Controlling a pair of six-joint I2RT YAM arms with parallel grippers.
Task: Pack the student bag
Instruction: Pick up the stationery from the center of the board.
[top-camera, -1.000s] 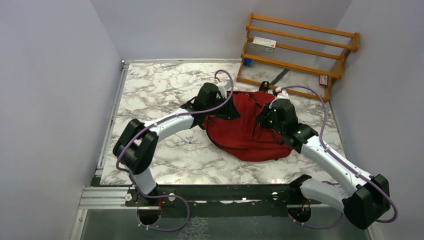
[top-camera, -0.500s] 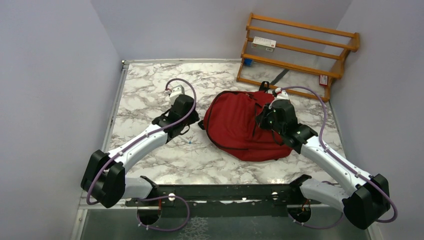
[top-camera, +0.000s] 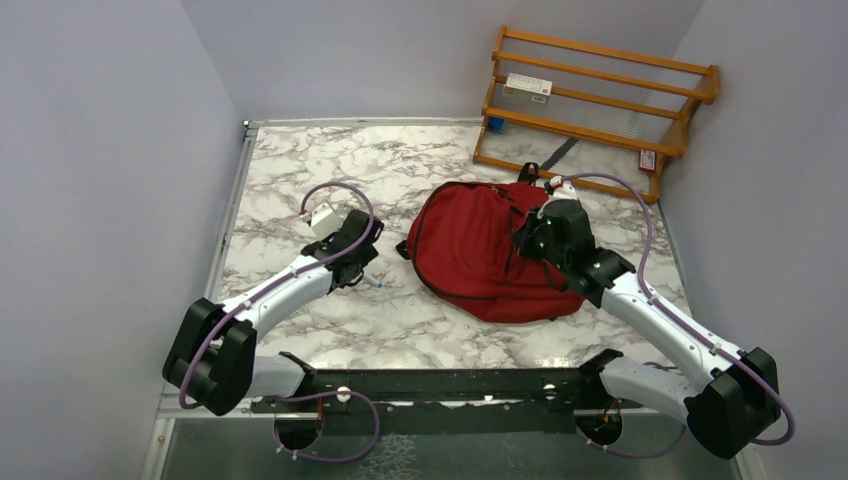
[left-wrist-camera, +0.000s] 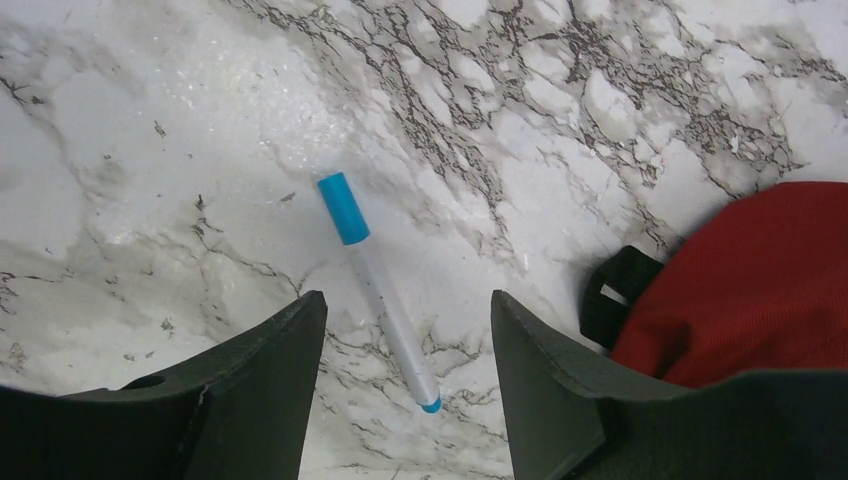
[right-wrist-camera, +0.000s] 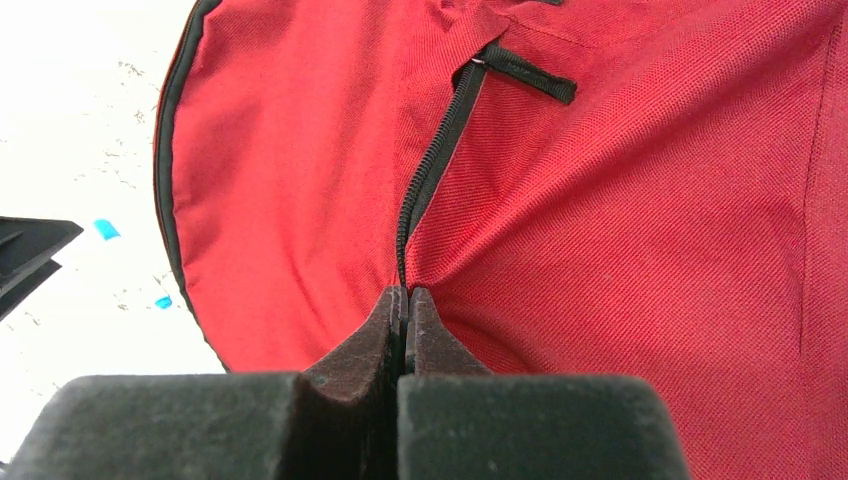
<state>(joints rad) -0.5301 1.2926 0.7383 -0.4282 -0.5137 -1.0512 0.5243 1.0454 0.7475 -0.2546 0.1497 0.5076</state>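
Right now your left gripper (left-wrist-camera: 405, 305) hangs wide open over a blue-capped pen (left-wrist-camera: 385, 295). Your right gripper (right-wrist-camera: 405, 295) is clamped tight on the zipper seam of the red backpack (top-camera: 470, 250), which lies mid-table (top-camera: 300, 170).

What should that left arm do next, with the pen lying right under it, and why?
Probably lower the left gripper and close it on the pen. Its jaws stand open either side of the white barrel, which lies flat on the table beside the student bag. The right gripper pinches the bag's fabric by the zipper, so fetching falls to the left.
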